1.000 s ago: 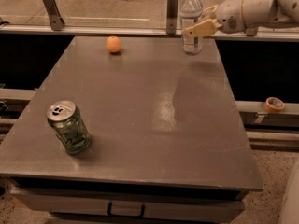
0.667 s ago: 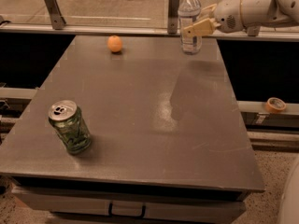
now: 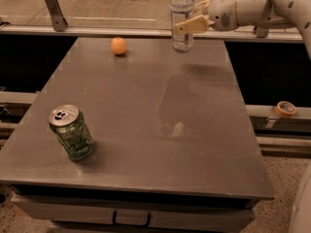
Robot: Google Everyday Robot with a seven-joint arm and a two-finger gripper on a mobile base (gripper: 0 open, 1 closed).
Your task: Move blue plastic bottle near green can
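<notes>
- Grey table (image 3: 146, 96): flat shiny top.
- Green can (image 3: 72, 132) stands near its front left corner.
- Small orange fruit (image 3: 118, 46) lies at the far edge.
- Gripper (image 3: 183, 26) clasps the blue plastic bottle (image 3: 181, 6) over the far right edge.

The white arm (image 3: 245, 6) reached in from the far right, its forearm running almost level and pointing left. The gripper (image 3: 183, 27) sat at the far side, a little right of centre, its tan jaws closed across the lower half of the blue plastic bottle (image 3: 181, 4). Another pale part of the robot's body (image 3: 303, 203) showed at the near right edge.
</notes>
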